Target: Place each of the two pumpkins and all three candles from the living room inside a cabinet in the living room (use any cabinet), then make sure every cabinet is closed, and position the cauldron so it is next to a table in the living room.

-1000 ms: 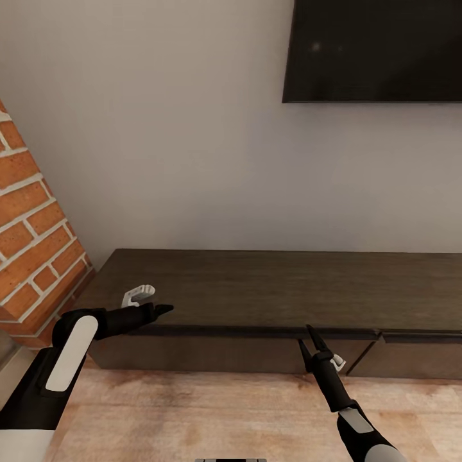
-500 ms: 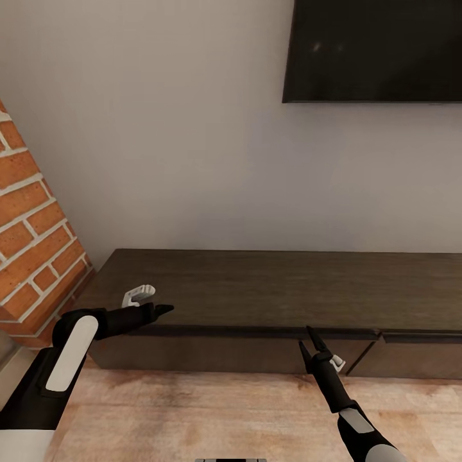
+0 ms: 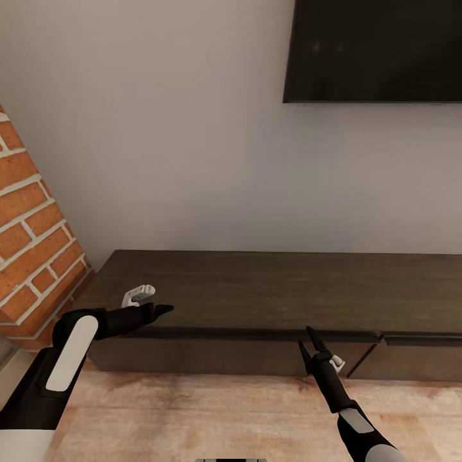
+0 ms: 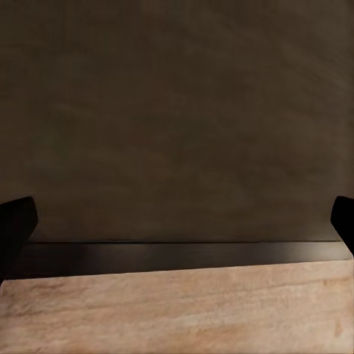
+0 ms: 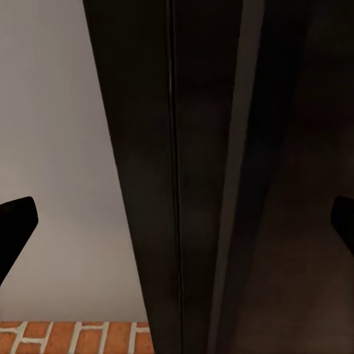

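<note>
The cabinet [image 3: 269, 289] is a long, low dark-brown unit against the wall, its flat top bare. Its two fronts meet at a seam [image 3: 377, 338] towards the right. My left gripper [image 3: 168, 309] hovers open over the front edge of the cabinet's left part; in the left wrist view the left gripper [image 4: 177, 221] frames the dark cabinet [image 4: 177, 110] with nothing between the fingers. My right gripper [image 3: 306, 339] stands open in front of the cabinet's upper front edge, holding nothing. The pumpkins, candles, cauldron and table are out of view.
A black TV [image 3: 375, 51] hangs on the white wall above the cabinet. A brick wall [image 3: 32, 237] juts out at the left, close to my left arm. Light wood floor [image 3: 192, 410] runs along the cabinet's front.
The whole picture has shifted very slightly, so the camera moved a touch. Neither arm has moved against the cabinet.
</note>
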